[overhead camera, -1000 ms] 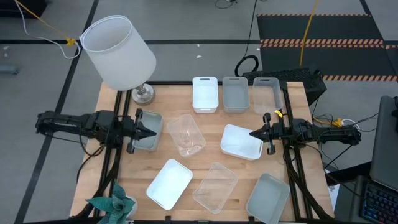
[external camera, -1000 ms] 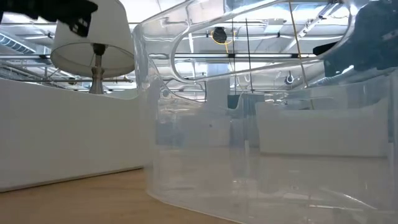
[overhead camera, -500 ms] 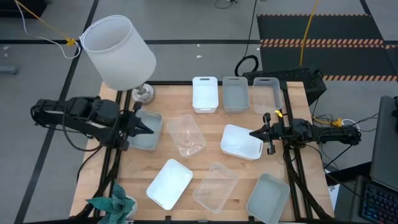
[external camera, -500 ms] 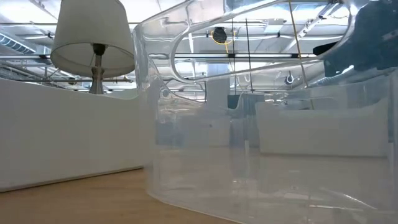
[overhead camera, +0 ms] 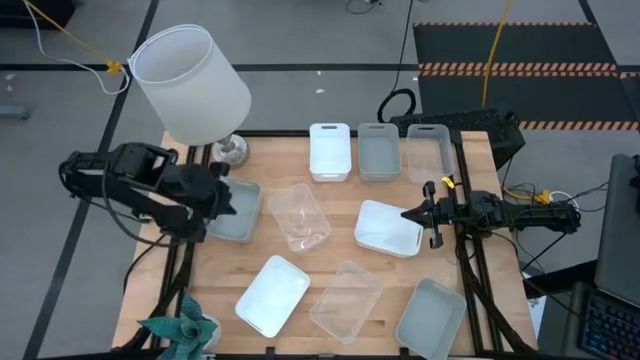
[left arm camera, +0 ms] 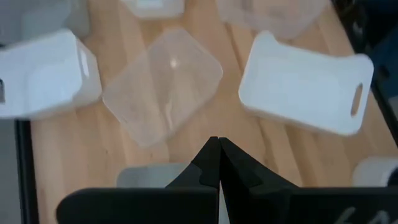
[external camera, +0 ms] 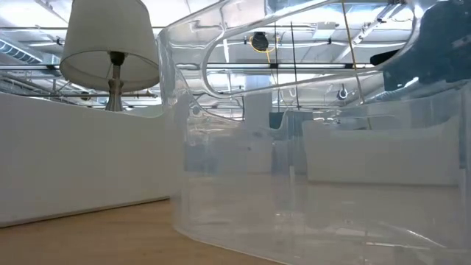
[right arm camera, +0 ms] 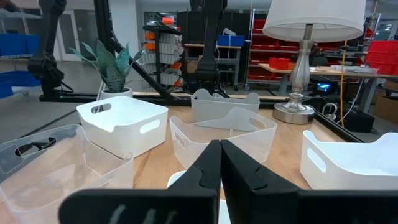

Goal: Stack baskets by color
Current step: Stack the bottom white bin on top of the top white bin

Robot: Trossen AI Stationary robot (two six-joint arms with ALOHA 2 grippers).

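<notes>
Lamp (overhead camera: 190, 85) at the table's (overhead camera: 345, 235) far left corner is the landmark. Left gripper (overhead camera: 225, 200) clenched, empty, just in front of the lamp base, over a grey basket (overhead camera: 240, 212). Right gripper (overhead camera: 408, 214) clenched, empty, far across from the lamp, at the rim of a white basket (overhead camera: 387, 228). Clear basket (overhead camera: 299, 215) between those two baskets. Three more baskets sit in a row beside the lamp along the far edge: white (overhead camera: 329, 151), grey (overhead camera: 377, 151), clear (overhead camera: 427, 152).
</notes>
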